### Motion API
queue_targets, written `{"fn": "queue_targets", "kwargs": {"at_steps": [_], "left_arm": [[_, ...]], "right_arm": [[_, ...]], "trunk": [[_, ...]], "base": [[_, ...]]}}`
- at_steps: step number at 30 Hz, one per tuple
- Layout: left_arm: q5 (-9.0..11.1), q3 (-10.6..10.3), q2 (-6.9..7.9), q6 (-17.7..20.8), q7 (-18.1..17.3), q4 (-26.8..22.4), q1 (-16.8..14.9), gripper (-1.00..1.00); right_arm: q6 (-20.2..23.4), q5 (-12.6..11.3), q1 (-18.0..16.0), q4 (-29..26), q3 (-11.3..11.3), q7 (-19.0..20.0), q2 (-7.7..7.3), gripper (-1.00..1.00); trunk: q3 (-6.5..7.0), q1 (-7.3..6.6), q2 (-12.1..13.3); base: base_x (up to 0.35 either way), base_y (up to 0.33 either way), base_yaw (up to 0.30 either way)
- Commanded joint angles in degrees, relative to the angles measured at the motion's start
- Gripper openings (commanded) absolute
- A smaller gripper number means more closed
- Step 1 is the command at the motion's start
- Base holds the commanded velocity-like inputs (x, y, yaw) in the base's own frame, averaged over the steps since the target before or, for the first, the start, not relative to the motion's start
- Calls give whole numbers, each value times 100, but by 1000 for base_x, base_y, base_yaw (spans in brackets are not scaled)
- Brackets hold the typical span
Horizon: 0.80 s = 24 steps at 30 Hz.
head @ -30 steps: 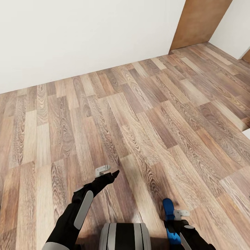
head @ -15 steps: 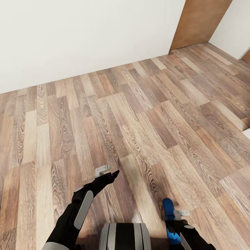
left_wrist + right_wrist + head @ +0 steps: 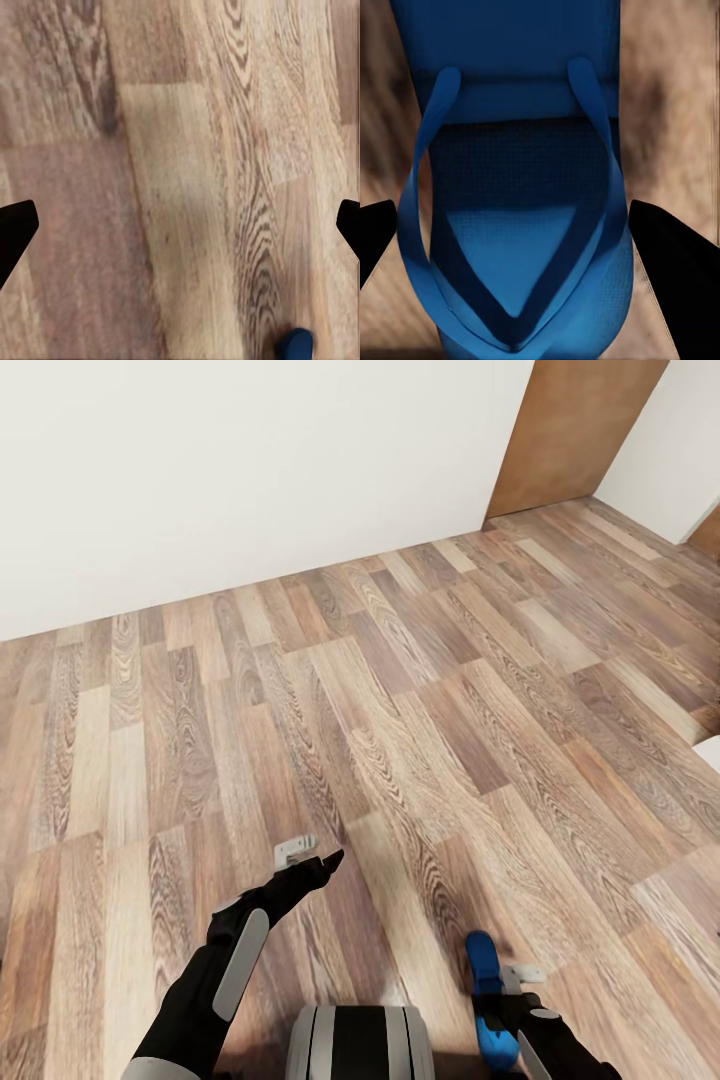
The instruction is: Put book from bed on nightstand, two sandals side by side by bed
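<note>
The right tool (image 3: 512,1000) pinches a blue sandal (image 3: 487,1000) low at near right over the floor (image 3: 400,690), the left tool (image 3: 305,857) spread and empty; a jolt while driving could shake it loose.
</note>
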Motion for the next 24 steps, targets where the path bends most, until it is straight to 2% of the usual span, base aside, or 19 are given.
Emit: {"fn": "queue_targets", "kwargs": {"at_steps": [1,24], "left_arm": [[27,8,-2,32,-6,-5,-1,100],[27,4,-2,32,-6,-5,-1,100]], "right_arm": [[34,2,1,-12,-5,1,0,-100],[34,2,1,-71,-4,15,-7,-100]], "trunk": [[20,-3,0],[529,-62,31]], "base": [[0,0,0],[0,0,0]]}}
